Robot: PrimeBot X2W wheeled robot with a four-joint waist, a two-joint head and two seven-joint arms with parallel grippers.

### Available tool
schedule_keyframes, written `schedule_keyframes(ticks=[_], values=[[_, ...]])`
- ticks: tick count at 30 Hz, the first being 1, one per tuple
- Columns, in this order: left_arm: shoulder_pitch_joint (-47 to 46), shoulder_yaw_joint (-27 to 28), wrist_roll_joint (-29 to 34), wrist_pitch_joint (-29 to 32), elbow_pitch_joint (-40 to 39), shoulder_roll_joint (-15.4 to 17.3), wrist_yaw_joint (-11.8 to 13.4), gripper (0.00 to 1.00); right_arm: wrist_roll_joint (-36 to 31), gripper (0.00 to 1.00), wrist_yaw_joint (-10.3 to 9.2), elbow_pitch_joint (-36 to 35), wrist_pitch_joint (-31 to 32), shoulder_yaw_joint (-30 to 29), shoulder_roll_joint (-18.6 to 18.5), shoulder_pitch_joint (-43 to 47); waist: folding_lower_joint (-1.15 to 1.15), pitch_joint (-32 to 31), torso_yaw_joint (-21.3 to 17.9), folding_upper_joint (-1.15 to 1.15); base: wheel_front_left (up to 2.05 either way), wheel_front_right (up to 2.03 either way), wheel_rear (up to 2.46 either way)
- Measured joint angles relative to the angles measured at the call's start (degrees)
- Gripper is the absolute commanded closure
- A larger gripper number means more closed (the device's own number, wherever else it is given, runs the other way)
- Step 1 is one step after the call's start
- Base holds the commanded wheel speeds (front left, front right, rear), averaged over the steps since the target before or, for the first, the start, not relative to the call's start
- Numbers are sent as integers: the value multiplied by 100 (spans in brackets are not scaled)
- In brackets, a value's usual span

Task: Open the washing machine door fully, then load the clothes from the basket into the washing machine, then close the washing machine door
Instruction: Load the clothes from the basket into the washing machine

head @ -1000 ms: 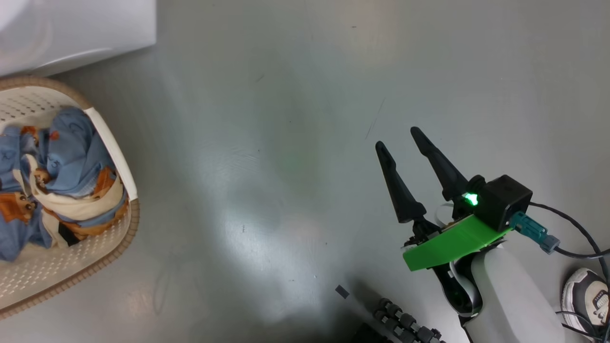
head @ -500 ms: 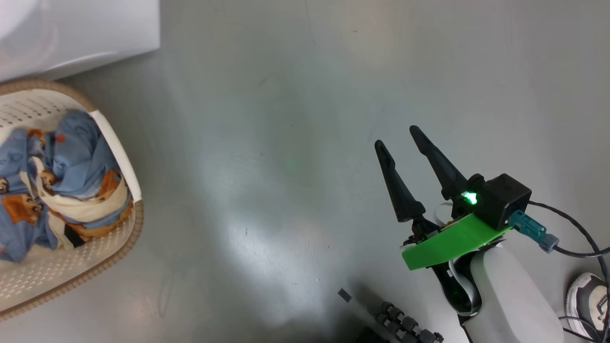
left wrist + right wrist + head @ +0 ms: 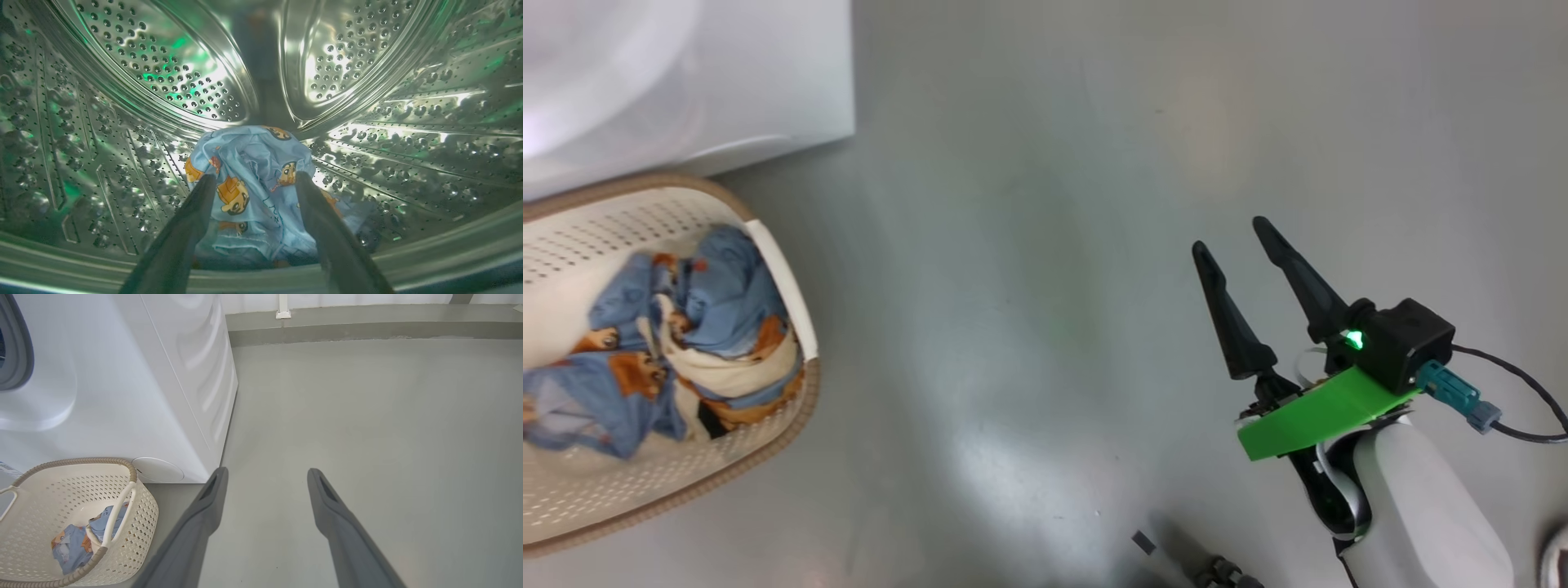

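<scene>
Your left pincer [image 3: 254,176] is inside the steel drum [image 3: 163,81] of the washing machine [image 3: 727,82]. Its two fingers are spread wide and pinch nothing, and a light blue printed piece [image 3: 249,159] lies on the drum floor between and just beyond the fingertips. I judge you are in the loading step, with this piece delivered and more to fetch. The next move calls for drawing this pincer straight back over the drum's front lip [image 3: 449,249] below it, taking care that the fingers do not drag the cloth out. Then go down to the basket [image 3: 792,425], which stands close against the machine's front (whether touching, I cannot tell) with the rest of the clothes [image 3: 686,343], blue and cream, heaped in it. Right of the basket the grey floor [image 3: 1045,245] lies open as far as your right pincer [image 3: 1229,235]. That pincer hangs spread and empty, well apart from basket and machine, with bare floor ahead of its fingertips and the machine's white corner off to their left.
</scene>
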Motion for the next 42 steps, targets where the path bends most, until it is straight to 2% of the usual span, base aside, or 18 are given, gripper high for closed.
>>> schedule_keyframes(ticks=[11, 22, 28, 33, 42], values=[[988, 3, -308, -125, -305, -425, -227, 0, -60, 0, 0, 7, 0, -135, -224, 238, 0, -432, 449, 0, 0, 0, 0], [2904, 130, -560, -142, -1828, -782, -272, 0, -163, 0, 0, 64, 0, -213, -372, 505, 0, -1061, 851, 0, 0, 0, 0], [4089, 219, -614, -142, -2777, -1056, -130, 0, -165, 0, 0, 109, 0, -247, -423, 682, 0, -1403, 1010, 0, 0, 0, 0], [5107, 249, -648, -142, -3660, -1278, 91, 0, -202, 0, 0, 131, 0, -260, -431, 746, 0, -1698, 1097, 0, 0, 0, 0], [6567, 388, -800, -142, -4800, -1737, 388, 0, -204, 0, 0, 216, 0, -383, -370, 1067, 0, -2164, 1102, 0, 0, 0, 0]])
